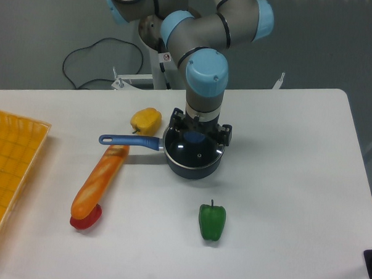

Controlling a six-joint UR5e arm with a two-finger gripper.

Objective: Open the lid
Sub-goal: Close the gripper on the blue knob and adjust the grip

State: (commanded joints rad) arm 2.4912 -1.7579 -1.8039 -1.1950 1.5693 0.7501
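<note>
Carrying everything, the white table (pixel 283 181) fills most of the view. Above it, the grey and light blue UR5e arm (pixel 205 60) comes down from the back, and its gripper (pixel 196 139) points straight down over the dark blue saucepan (pixel 193 157). At the left edge lies a yellow mesh tray (pixel 9 169). A long orange baguette (pixel 99 180) lies tilted near the saucepan's blue handle (pixel 129 141), with its lower end over a small red thing (pixel 86 219). The lid (pixel 196 150) sits closed on the saucepan, near the middle of the table. A green bell pepper (pixel 212 221) stands in front of the saucepan, well apart. A yellow pepper (pixel 146 120) is just behind the handle. The lid's blue knob (pixel 194 138) shows between the jaws; whether they are pressing on it I cannot tell.
</note>
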